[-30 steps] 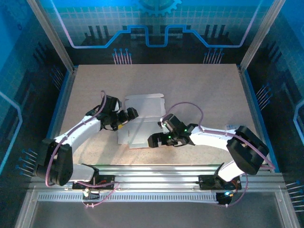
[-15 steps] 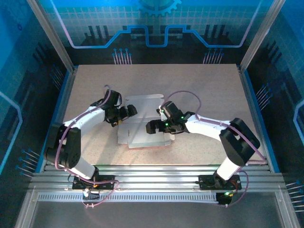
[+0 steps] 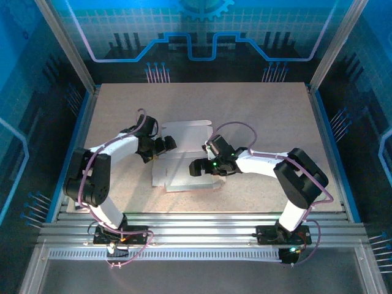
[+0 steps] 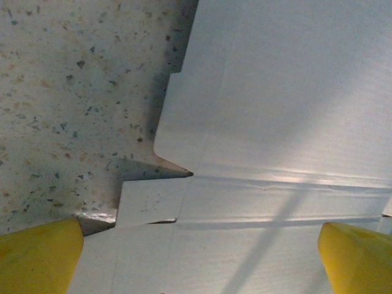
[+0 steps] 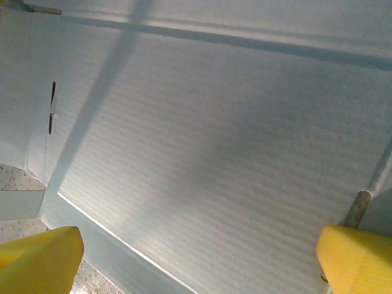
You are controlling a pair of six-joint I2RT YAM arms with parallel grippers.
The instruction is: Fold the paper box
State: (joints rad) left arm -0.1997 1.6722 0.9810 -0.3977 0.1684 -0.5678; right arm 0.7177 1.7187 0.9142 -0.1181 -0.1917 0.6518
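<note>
The box (image 3: 184,133) lies opened out, pale inner side up, in the middle of the surface (image 3: 263,110); both claws hang over it at once, so neither arm need travel far to reach it. The left claw (image 3: 165,145) sits at the sheet's left edge, pointing right; its yellow fingertips (image 4: 38,257) stand as wide apart as they go with nothing between them. In the left wrist view a crease (image 4: 288,177) runs across from one fingertip towards the other, with a cut notch (image 4: 174,173) and bare speckled surface off to the left. The right claw (image 3: 197,166) reaches in from the right over the sheet's near half, pointing left, equally wide open and empty; its fingertips (image 5: 358,260) frame a broad plain panel (image 5: 214,147). The long axis is hard to call from above, since the arms cover part of the outline, but the sheet seems to run near to far, with a flap (image 3: 187,127) at its far end; so the claws face each other across its width, the left one farther back, the right one nearer the arm bases. I judge the folding barely begun: the panels look flat. The next move probably turns on getting a finger under an edge beside a crease and lifting that panel about the line.
</note>
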